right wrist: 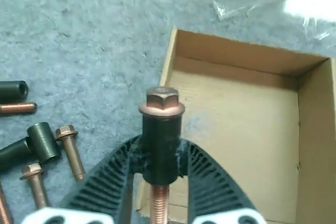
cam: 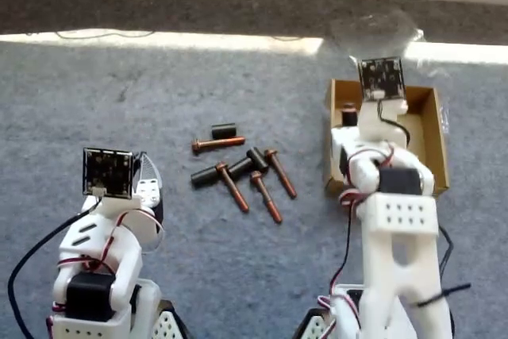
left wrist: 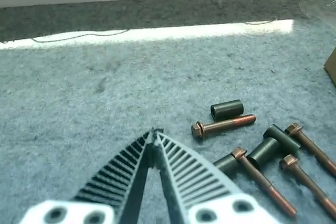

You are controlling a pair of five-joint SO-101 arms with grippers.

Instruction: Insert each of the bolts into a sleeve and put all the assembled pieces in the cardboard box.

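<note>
Right hand (right wrist: pixel 161 155) pinching a sleeved bolt (right wrist: pixel 161 109), head leading, I hover apparently just over the left wall of the cardboard box (right wrist: pixel 236 59).

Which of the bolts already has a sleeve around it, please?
The bolt in the right gripper at the cardboard box: a dark sleeve surrounds its shank, whereas the loose bolts on the carpet lie bare.

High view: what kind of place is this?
Probably a tabletop robot test bench, not a shop floor: a grey felt-like mat covers the surface, loose bolts and sleeves lie on it, and a cardboard box sits by the right arm.
</note>
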